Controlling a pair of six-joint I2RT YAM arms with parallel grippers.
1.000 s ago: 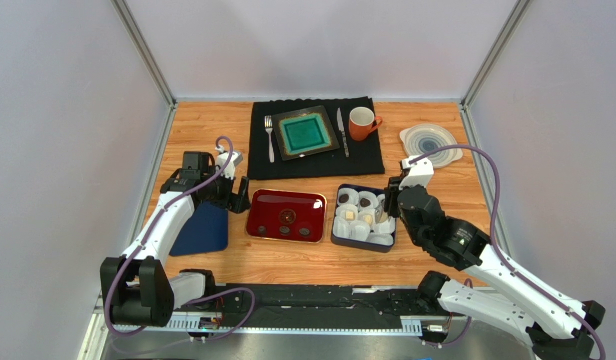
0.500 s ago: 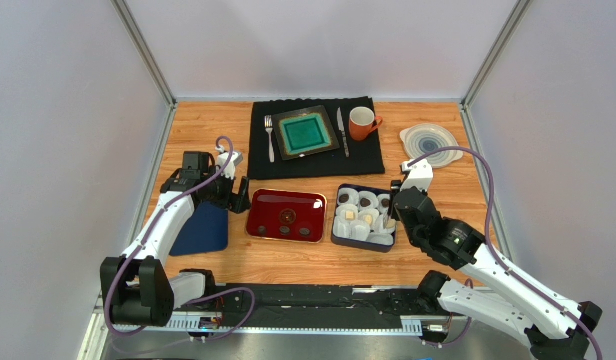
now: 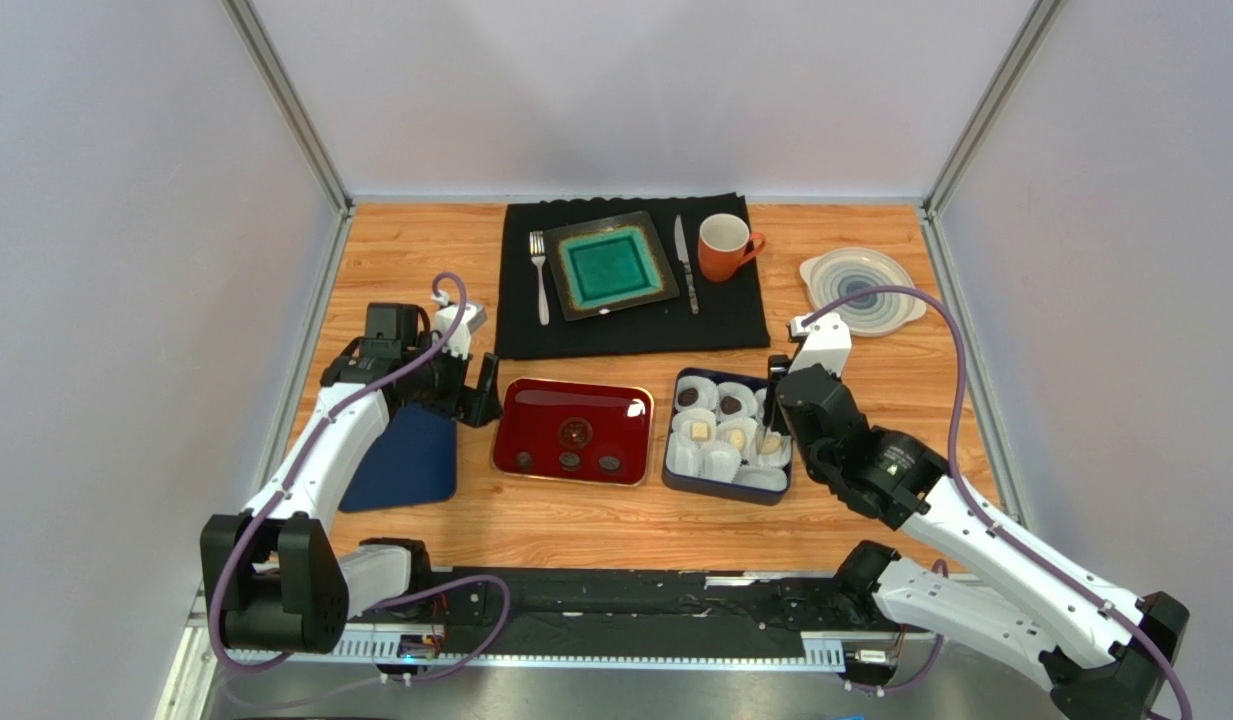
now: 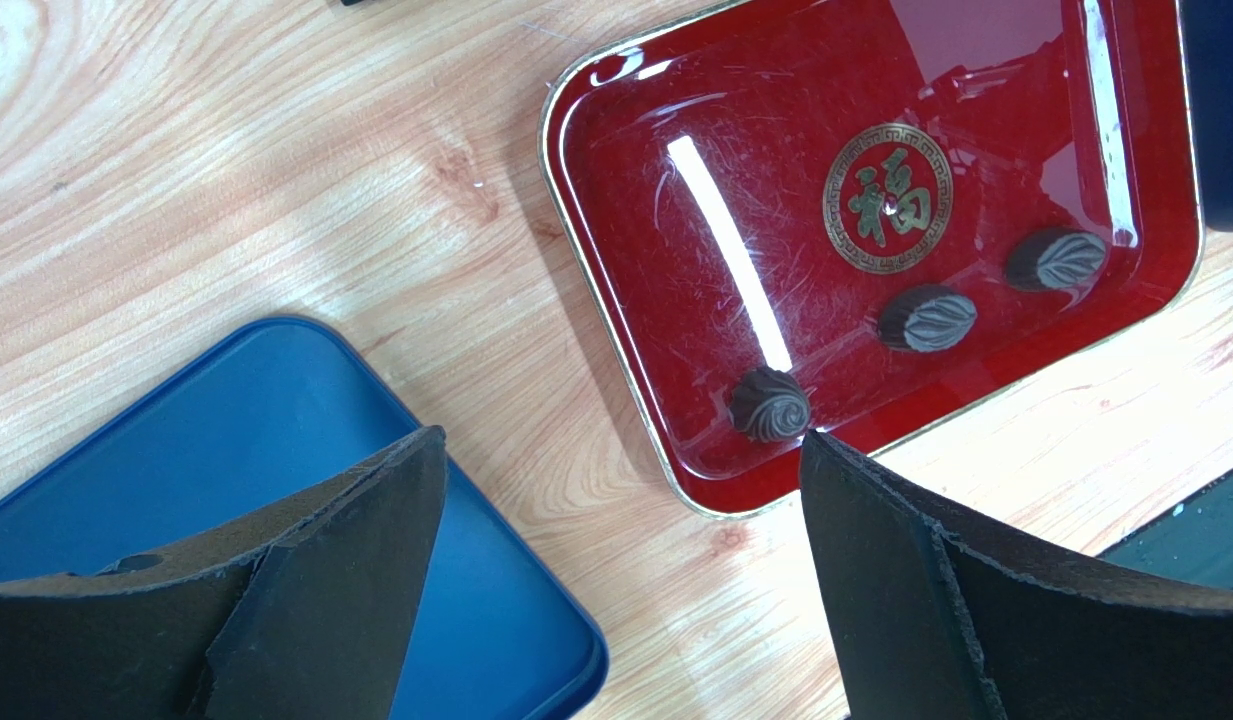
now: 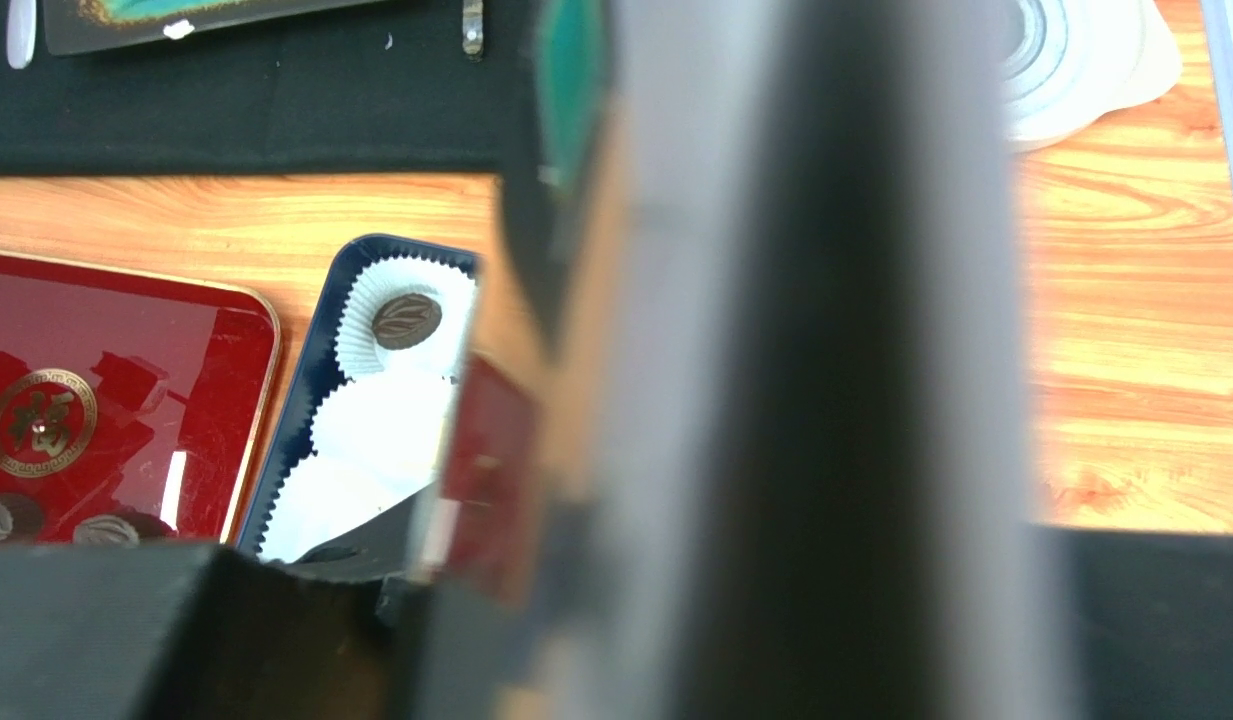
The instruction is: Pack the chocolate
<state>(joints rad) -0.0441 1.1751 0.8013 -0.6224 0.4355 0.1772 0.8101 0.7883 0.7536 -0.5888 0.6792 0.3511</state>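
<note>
Chocolate (image 4: 927,318): three dark pieces lie in the red tray (image 4: 622,195), just ahead of my left hand (image 4: 622,450). That hand is spread wide and grasps nothing, with the blue lid (image 4: 277,495) beside it on the tabletop (image 4: 202,180). Further pieces sit in paper cups (image 3: 720,459) inside the dark box (image 3: 723,492), beneath my right hand (image 3: 769,428). Whether that hand grips anything I cannot tell.
</note>
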